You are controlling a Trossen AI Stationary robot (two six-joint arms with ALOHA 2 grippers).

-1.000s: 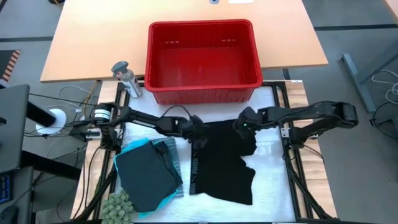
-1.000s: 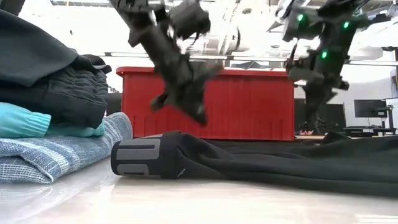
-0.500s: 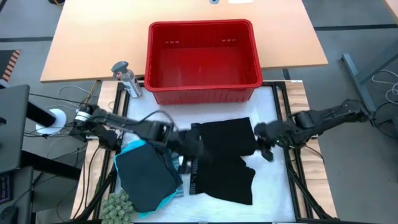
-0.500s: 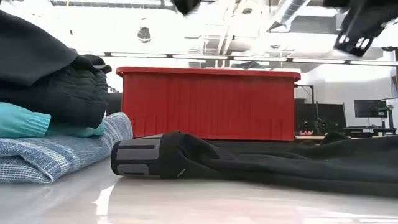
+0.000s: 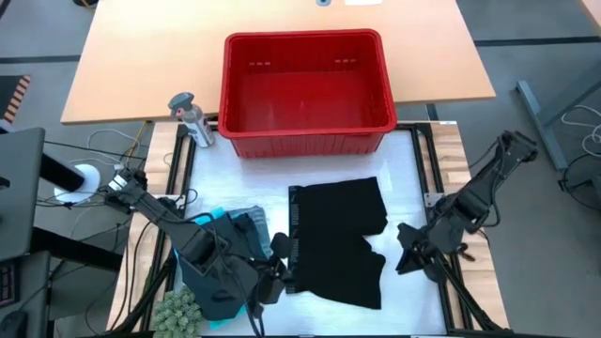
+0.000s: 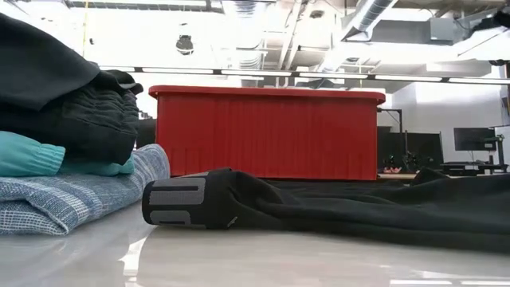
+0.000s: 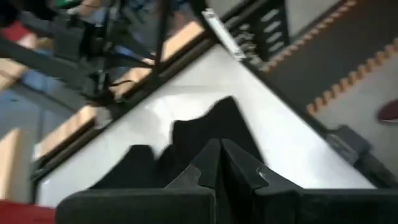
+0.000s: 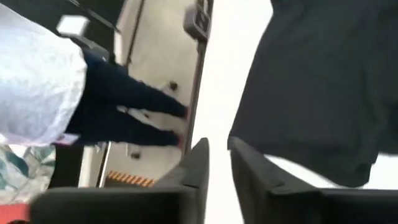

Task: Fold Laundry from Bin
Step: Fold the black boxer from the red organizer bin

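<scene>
A black garment of the laundry lies spread flat on the white table top; in the low view its thick waistband end faces the camera. To its left stands a folded pile: blue-grey striped at the bottom, then turquoise, with black on top. The red bin stands at the far side. My left gripper hovers shut above the garment's near left corner. My right gripper hovers just right of the garment, its fingers a narrow gap apart. Neither gripper shows in the low view.
A small grey bottle stands left of the bin. A green tufted thing sits at the near left corner. The right wrist view shows a person's legs on the floor beyond the table. Bare white table lies right of the garment.
Both grippers have left the garment's far edge and swung toward the table's near edge, the left over the pile's side, the right out past the garment's right side. Both have risen out of the low view. The garment has stayed flat where it was.
</scene>
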